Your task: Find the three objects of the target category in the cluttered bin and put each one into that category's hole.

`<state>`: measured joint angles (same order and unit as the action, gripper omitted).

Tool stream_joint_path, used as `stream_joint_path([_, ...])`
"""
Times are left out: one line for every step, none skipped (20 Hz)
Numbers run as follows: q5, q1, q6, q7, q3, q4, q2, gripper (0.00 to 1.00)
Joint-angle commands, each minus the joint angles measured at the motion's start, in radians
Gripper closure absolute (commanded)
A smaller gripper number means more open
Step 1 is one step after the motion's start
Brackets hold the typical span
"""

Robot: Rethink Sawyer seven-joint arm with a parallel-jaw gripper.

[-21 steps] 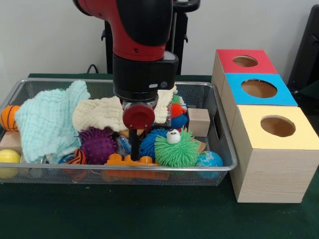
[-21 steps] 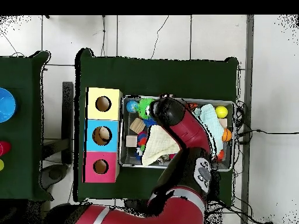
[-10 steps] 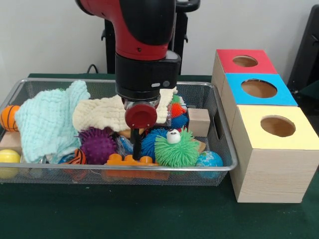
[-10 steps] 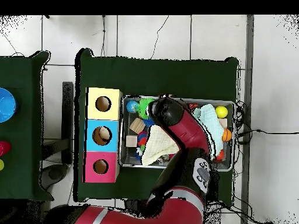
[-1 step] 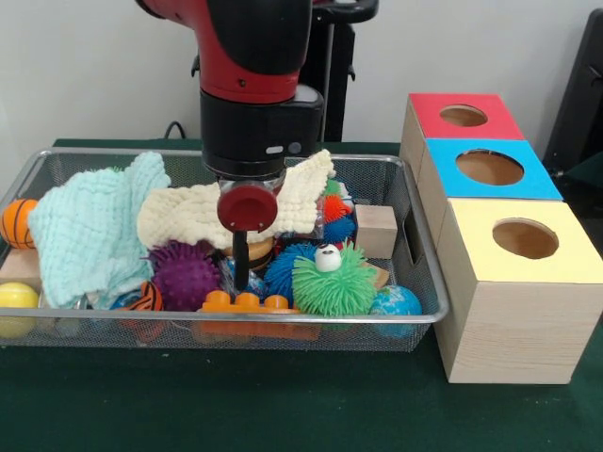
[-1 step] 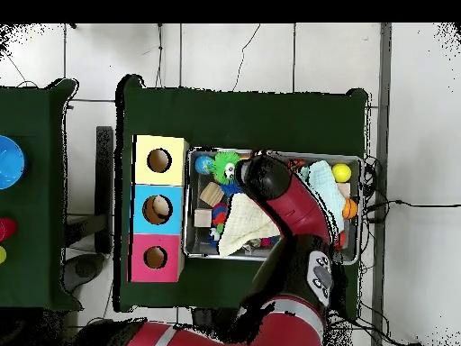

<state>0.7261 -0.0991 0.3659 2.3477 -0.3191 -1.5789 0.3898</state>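
Note:
My gripper [image 5: 240,271] hangs from the red and black arm into the wire bin [image 5: 422,247], over the gap between the purple spiky ball [image 5: 184,274] and the blue spiky ball [image 5: 283,270]. Just in front of it lies an orange toy brick [image 5: 247,303]. A green spiky ball with an eye [image 5: 334,281] sits to its left. Three boxes stand in a row to the left of the bin, each with a round hole: red [image 5: 463,115], blue [image 5: 490,168] and yellow [image 5: 525,238]. From overhead, the arm [image 6: 266,177] covers the gripper.
A mint cloth [image 5: 94,226] and a cream cloth [image 5: 188,215] cover the bin's right and middle. A wooden cube [image 5: 376,229], globe ball [image 5: 396,301], small basketball [image 5: 16,221], yellow ball [image 5: 16,298] and striped orange ball [image 5: 146,298] lie around them.
The arm has shifted slightly left in the front view, with the gripper still over the gap between the blue spiky ball and the purple one. The bin's contents look unmoved.

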Motion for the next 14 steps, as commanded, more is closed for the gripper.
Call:
stream_joint_path([0.012, -0.018, -0.027, 0.161, 0.123, -0.124, 0.026, 0.0])
stream_joint_path([0.012, -0.015, -0.026, 0.165, 0.119, -0.133, 0.032, 0.0])
stream_joint_path([0.012, -0.017, -0.035, 0.163, 0.123, -0.143, 0.035, 0.0])
stream_joint_path([0.013, -0.021, -0.044, 0.161, 0.129, -0.147, 0.035, 0.0])
stream_joint_path([0.014, -0.025, -0.052, 0.159, 0.134, -0.152, 0.035, 0.0])
stream_joint_path([0.016, -0.031, -0.066, 0.157, 0.145, -0.158, 0.034, 0.0])
stream_joint_path([0.017, -0.036, -0.08, 0.155, 0.155, -0.164, 0.034, 0.0])
stream_joint_path([0.02, -0.042, -0.092, 0.154, 0.167, -0.17, 0.034, 0.0])
stream_joint_path([0.022, -0.047, -0.105, 0.153, 0.179, -0.176, 0.033, 0.0])
stream_joint_path([0.022, -0.05, -0.114, 0.154, 0.185, -0.178, 0.032, 0.0])
stream_joint_path([0.023, -0.046, -0.123, 0.161, 0.19, -0.177, 0.027, 0.0])
stream_joint_path([0.022, -0.044, -0.128, 0.167, 0.189, -0.175, 0.024, 0.0])
stream_joint_path([0.022, -0.042, -0.132, 0.172, 0.188, -0.173, 0.02, 0.0])
stream_joint_path([0.023, -0.04, -0.137, 0.179, 0.188, -0.172, 0.018, 0.0])
